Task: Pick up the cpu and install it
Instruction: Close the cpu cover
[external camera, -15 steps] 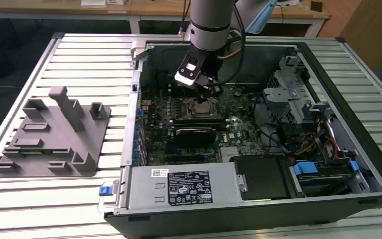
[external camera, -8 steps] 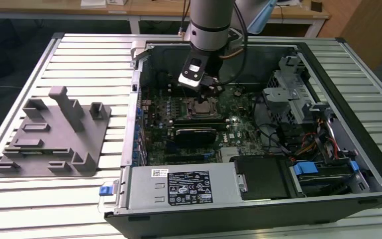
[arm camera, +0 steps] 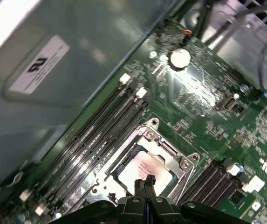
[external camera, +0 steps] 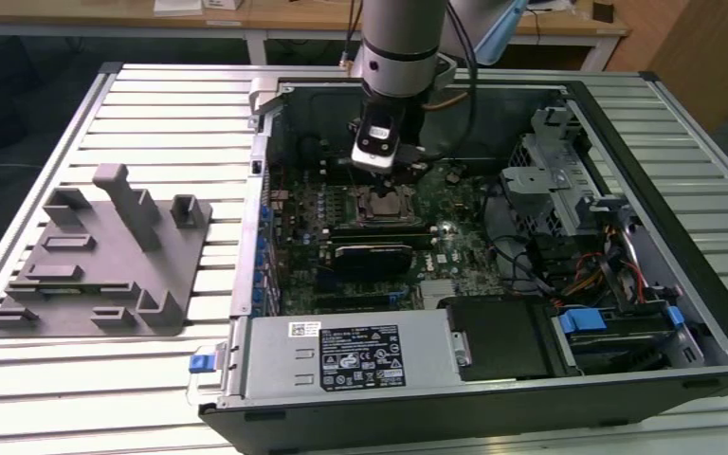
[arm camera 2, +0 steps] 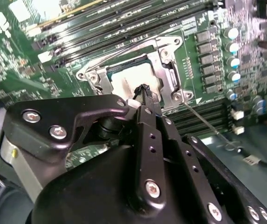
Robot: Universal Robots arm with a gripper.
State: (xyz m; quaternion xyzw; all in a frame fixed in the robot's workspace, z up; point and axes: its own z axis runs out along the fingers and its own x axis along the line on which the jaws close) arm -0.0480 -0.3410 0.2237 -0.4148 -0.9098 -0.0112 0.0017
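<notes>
Pointing straight down, hand [arm camera: 146, 180] (closed up, holding nothing) poised just above cpu [arm camera: 137, 166] seated in socket [arm camera: 182, 164].

Room over the socket

The gripper [arm camera: 146, 181] hangs just above the socket [arm camera: 171, 152]. Low memory slots [arm camera: 100, 133] lie beside it. The tall case wall [arm camera: 77, 70] stands near.

**Head count at the open case**

One slatted bench [external camera: 162, 123], and on it one open computer case [external camera: 465, 422] and one grey fixture [external camera: 99, 256]. One arm [external camera: 402, 38] over the case, one pincer [external camera: 383, 163] at its end. Inside: one motherboard [external camera: 465, 246], one socket frame [arm camera: 170, 154], one cpu [arm camera: 140, 170] within it, one coin cell [arm camera: 180, 57], and one labelled power supply [external camera: 345, 353].
</notes>
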